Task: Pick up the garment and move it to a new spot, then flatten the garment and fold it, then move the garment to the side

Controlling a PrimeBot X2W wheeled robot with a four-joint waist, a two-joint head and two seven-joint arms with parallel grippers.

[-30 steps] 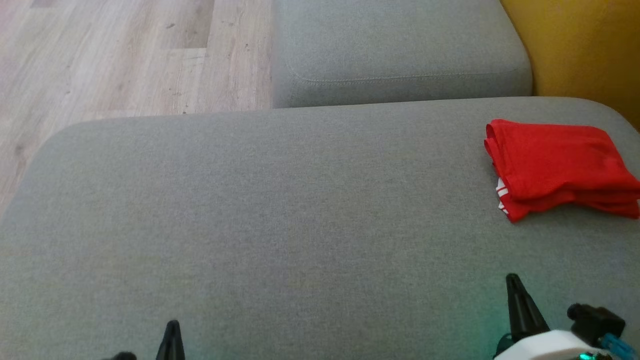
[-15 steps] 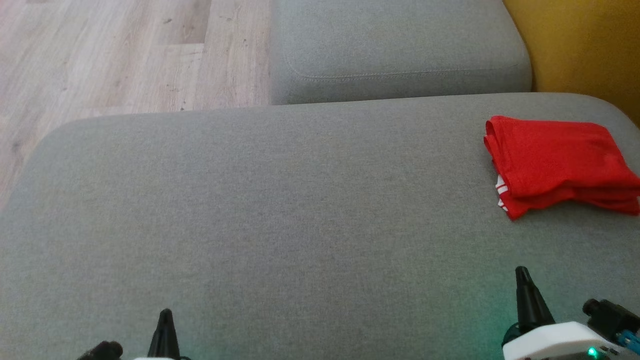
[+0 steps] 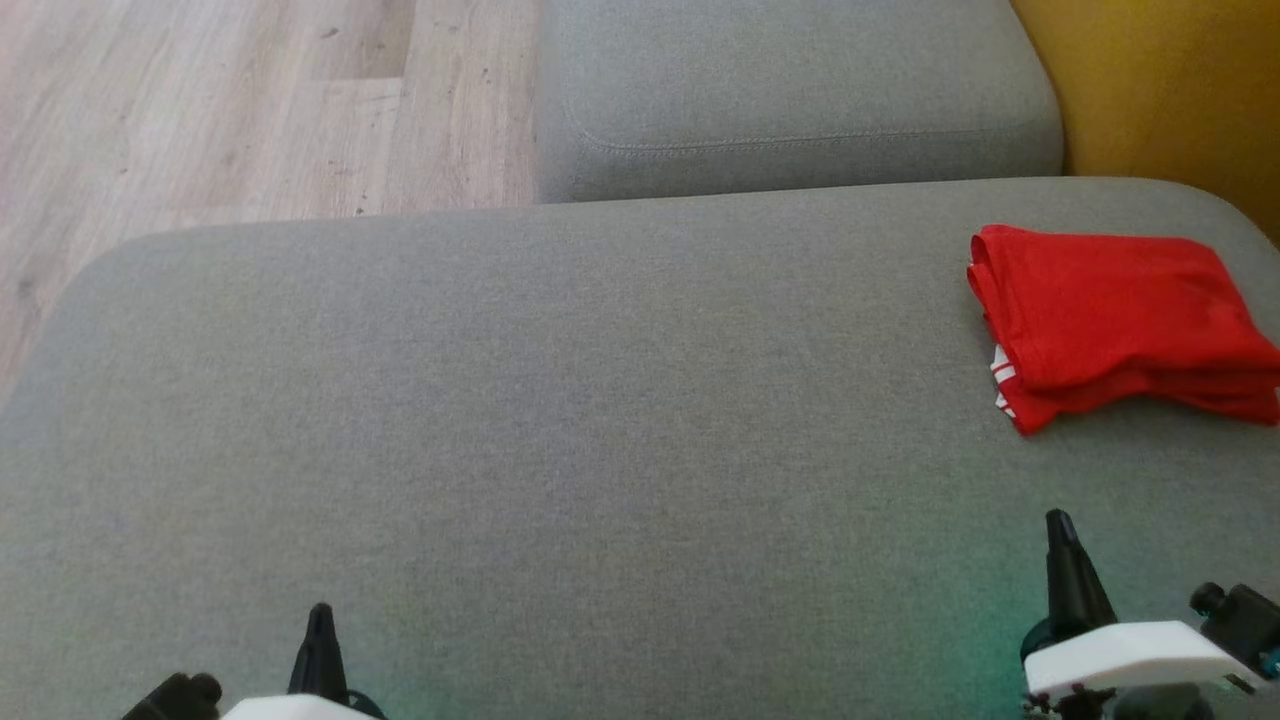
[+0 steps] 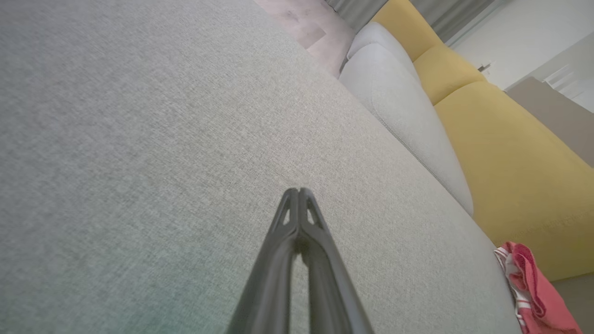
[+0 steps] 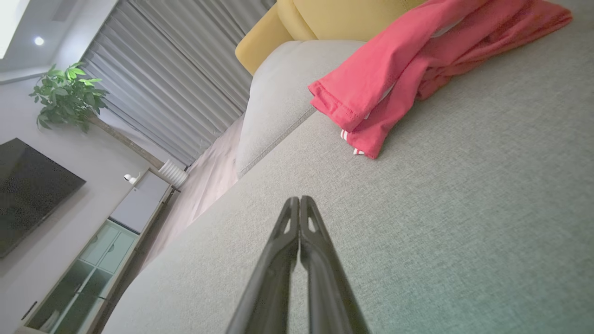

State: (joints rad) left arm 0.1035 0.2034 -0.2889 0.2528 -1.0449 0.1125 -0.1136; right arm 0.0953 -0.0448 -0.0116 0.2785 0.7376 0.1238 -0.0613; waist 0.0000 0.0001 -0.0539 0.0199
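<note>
The folded red cotton garment (image 3: 1120,320) lies on the grey fabric sofa cushion (image 3: 560,420); the left pincer (image 3: 320,612) and the right pincer (image 3: 1058,520) are both closed and hold nothing.

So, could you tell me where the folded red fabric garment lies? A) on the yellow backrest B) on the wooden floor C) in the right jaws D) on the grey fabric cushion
D: the folded red fabric garment rests on the grey fabric cushion, far right.
</note>
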